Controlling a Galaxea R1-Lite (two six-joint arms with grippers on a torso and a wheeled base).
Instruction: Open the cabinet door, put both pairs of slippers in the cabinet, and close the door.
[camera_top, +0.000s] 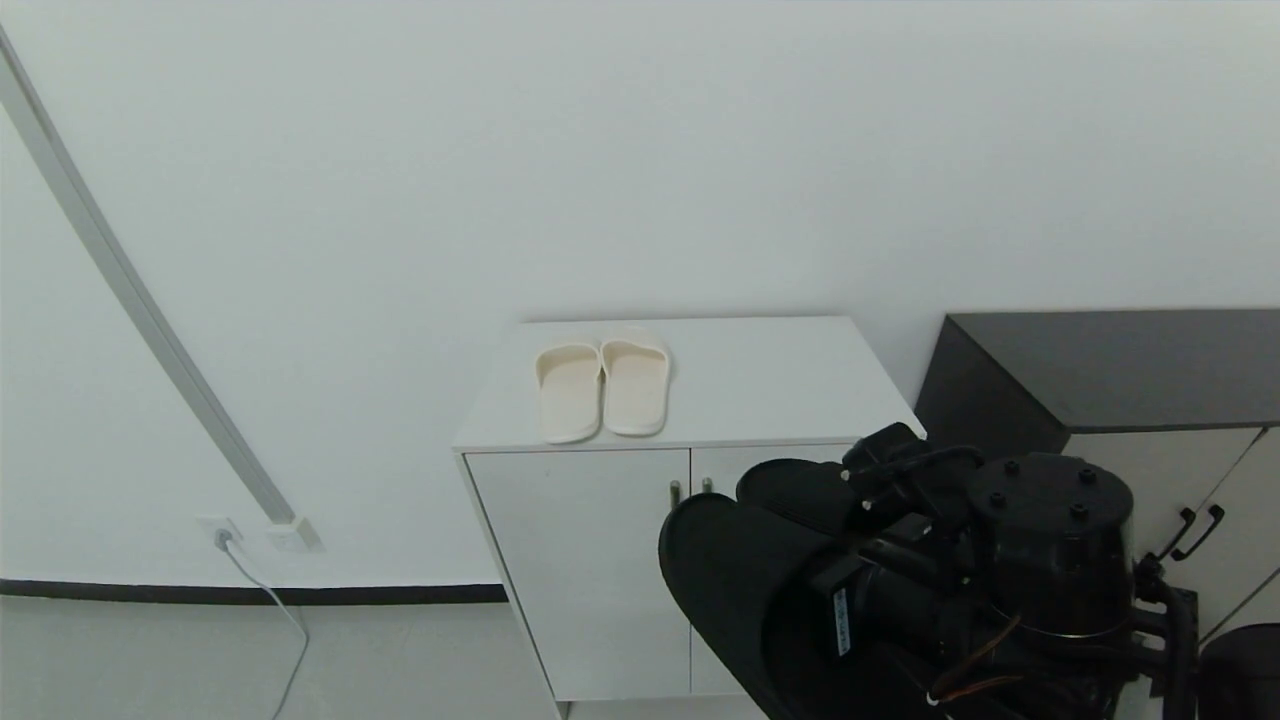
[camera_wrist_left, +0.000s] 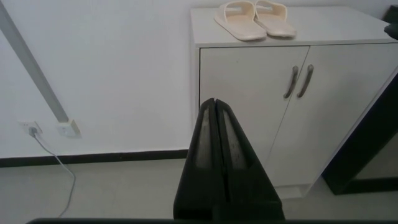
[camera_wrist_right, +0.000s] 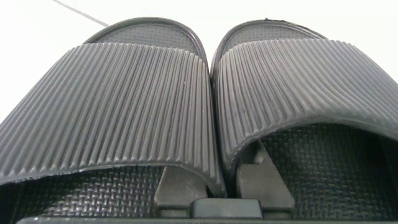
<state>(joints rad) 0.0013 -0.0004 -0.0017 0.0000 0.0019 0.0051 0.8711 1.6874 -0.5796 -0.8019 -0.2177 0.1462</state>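
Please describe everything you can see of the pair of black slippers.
The black slippers are a pair of slides that look like rubber or foam, with ribbed straps and finely patterned footbeds. They lie side by side, inner edges together, and the right gripper is shut on those edges beneath the straps. In the head view they hang in the air, tilted, before the closed doors of the white cabinet.

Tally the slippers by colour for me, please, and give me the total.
Cream slippers: 2
Black slippers: 2
Total: 4
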